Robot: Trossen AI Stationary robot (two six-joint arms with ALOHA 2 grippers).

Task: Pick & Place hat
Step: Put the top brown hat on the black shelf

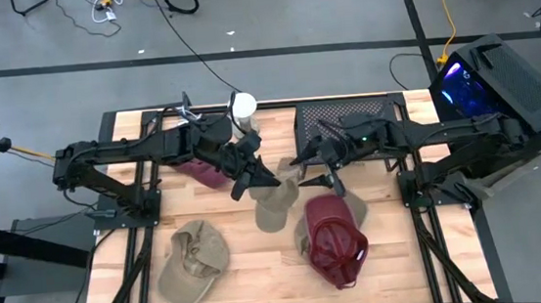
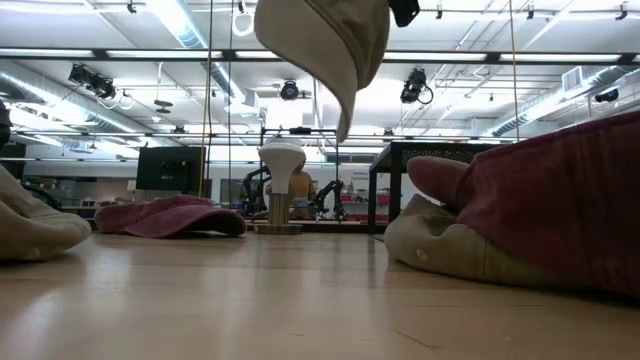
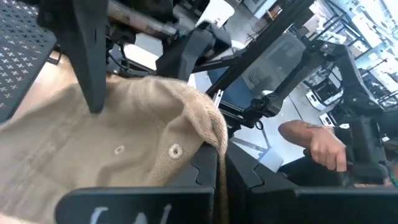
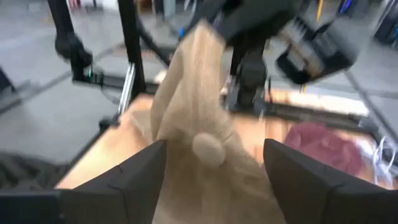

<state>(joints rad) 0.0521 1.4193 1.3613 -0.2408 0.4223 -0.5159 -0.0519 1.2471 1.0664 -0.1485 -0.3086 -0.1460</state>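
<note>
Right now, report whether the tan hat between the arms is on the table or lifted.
Lifted. The tan hat hangs clear above the table in the low view, pinched by the left gripper.

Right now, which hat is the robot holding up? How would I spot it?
Find the middle of the wooden table, between the two arms. The tan cap hangs there, clamped by the left gripper. The other tan hats lie flat; this one hangs in the air.

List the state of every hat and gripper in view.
Lifted tan hat: hanging above the table, held by left gripper.
Left gripper: shut on lifted tan hat.
Right gripper: open, beside that hat.
Red hat: lying on another tan hat.
Maroon hat: lying flat.
Left tan hat: lying on table.
</note>
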